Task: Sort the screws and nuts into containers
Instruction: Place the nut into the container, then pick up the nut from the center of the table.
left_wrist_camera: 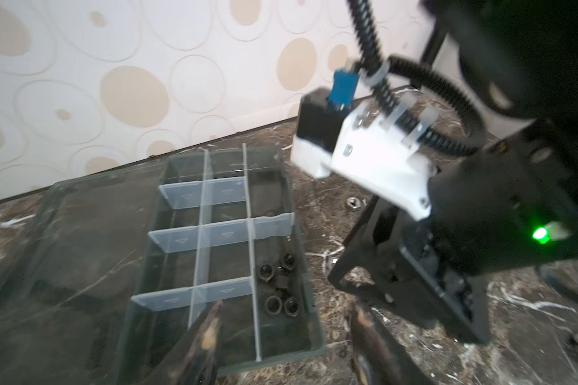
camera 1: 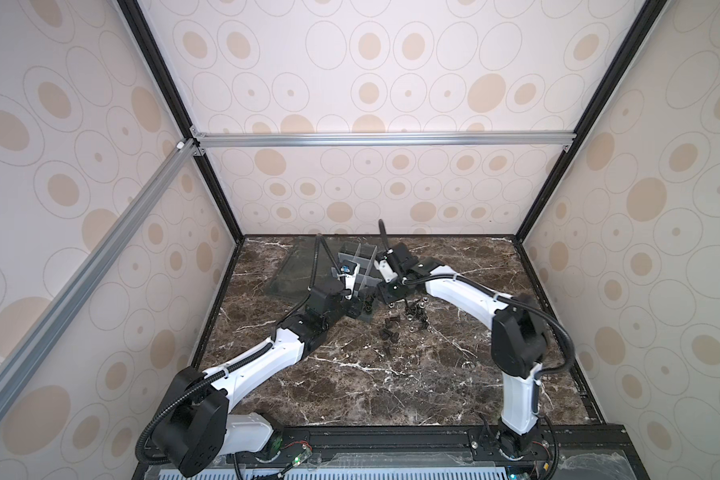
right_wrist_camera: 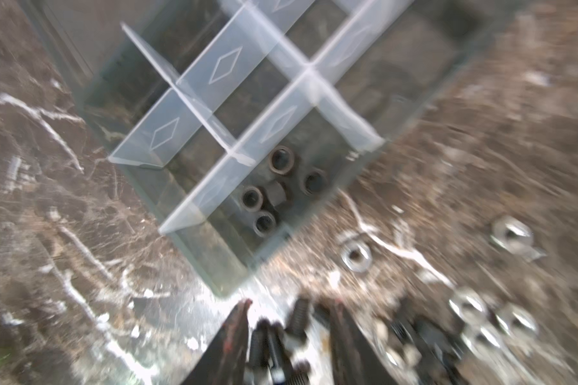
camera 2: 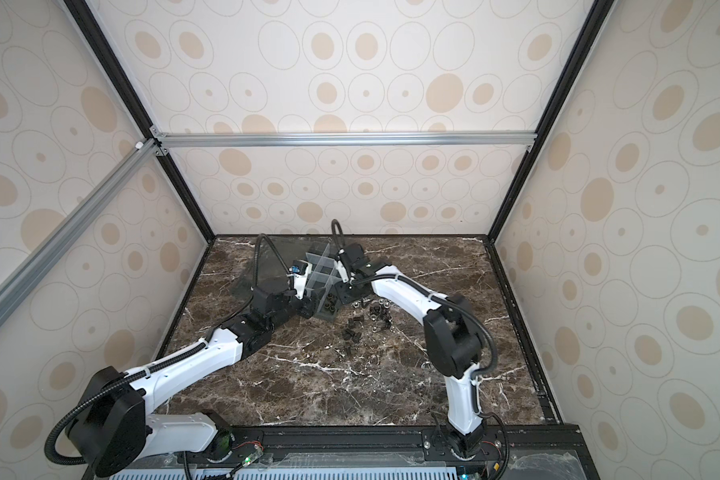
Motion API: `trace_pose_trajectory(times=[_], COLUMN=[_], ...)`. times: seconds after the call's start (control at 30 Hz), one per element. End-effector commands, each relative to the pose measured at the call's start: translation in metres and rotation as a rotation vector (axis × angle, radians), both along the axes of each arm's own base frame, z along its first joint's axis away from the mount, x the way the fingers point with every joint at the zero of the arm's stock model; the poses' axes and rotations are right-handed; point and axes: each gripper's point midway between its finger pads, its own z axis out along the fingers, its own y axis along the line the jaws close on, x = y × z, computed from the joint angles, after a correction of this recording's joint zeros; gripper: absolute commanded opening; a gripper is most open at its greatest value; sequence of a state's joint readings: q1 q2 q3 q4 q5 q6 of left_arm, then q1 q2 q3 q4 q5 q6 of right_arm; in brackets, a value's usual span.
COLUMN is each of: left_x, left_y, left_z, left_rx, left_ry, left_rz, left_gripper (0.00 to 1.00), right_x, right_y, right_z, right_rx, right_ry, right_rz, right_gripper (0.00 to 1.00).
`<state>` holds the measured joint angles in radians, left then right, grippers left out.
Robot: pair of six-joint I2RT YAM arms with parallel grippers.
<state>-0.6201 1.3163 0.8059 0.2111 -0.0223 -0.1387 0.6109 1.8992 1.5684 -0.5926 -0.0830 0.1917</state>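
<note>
While both arms reach over the far half of the marble table (camera 1: pixel 350 395), the translucent grey organizer box (left_wrist_camera: pixel 281 358) lies there at an angle, its flat clear lid (left_wrist_camera: pixel 80 250) spread open on its left side. Frosted white dividers (left_wrist_camera: pixel 229 233) split the box into a grid. Only the cell (left_wrist_camera: pixel 281 240) at its near right corner has anything in it: a handful of black nuts (left_wrist_camera: pixel 279 286), lying loose on its floor and seen again from the right wrist camera (right_wrist_camera: pixel 277 190).

The left gripper (left_wrist_camera: pixel 286 333) hovers over the near end of the box, fingers (left_wrist_camera: pixel 207 333) apart with nothing between them.

Loose hardware lies on the table just right of the box's near corner. Silver nuts (right_wrist_camera: pixel 356 255) are scattered there, some bunched and one closer to the box wall, and they show as bright specks in a top view (camera 1: pixel 418 309). Black screws (camera 1: pixel 391 332) lie in small clumps a little nearer than the nuts.

The right gripper (right_wrist_camera: pixel 289 330) is low over this pile, just right of the box. Its jaws stand apart, and a few black screws (right_wrist_camera: pixel 271 340) lie between the tips (that wrist picture is badly blurred, so whether a finger touches any of them cannot be told).
</note>
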Motion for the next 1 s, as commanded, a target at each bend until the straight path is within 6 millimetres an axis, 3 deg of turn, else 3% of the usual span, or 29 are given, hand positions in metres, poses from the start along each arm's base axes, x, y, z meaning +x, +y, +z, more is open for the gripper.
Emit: trace_pose_trajectory(times=[0.0, 0.13, 0.23, 0.37, 0.6, 0.7, 0.97], left_x=[-0.002, -0.004, -0.005, -0.007, 0.001, 0.003, 0.008], left_y=[-0.024, -0.035, -0.039, -0.040, -0.044, -0.044, -0.044], left_z=[0.005, -0.010, -0.019, -0.025, -0.039, -0.038, -0.035], left_rx=[0.019, 0.031, 0.049, 0.047, 0.087, 0.085, 0.097], left_ry=[-0.035, -0.007, 0.015, 0.018, 0.062, 0.056, 0.049], left_rz=[-0.101, -0.145, -0.160, -0.166, -0.157, -0.151, -0.135], left_gripper=[0.58, 0.55, 0.54, 0.54, 0.54, 0.54, 0.54], right_x=[-0.009, -0.039, -0.051, -0.049, -0.030, -0.020, 0.002], right_y=[-0.032, -0.063, -0.082, -0.093, -0.111, -0.108, -0.082], right_z=[0.006, -0.016, -0.037, -0.056, -0.081, -0.088, -0.067], right_rx=[0.027, -0.061, -0.110, -0.116, -0.184, -0.175, -0.091], right_ry=[-0.010, 0.065, 0.136, 0.184, 0.219, 0.210, 0.163], right_rz=[-0.066, -0.099, -0.154, -0.212, -0.297, -0.264, -0.226], right_gripper=[0.40, 0.38, 0.35, 0.32, 0.31, 0.30, 0.29])
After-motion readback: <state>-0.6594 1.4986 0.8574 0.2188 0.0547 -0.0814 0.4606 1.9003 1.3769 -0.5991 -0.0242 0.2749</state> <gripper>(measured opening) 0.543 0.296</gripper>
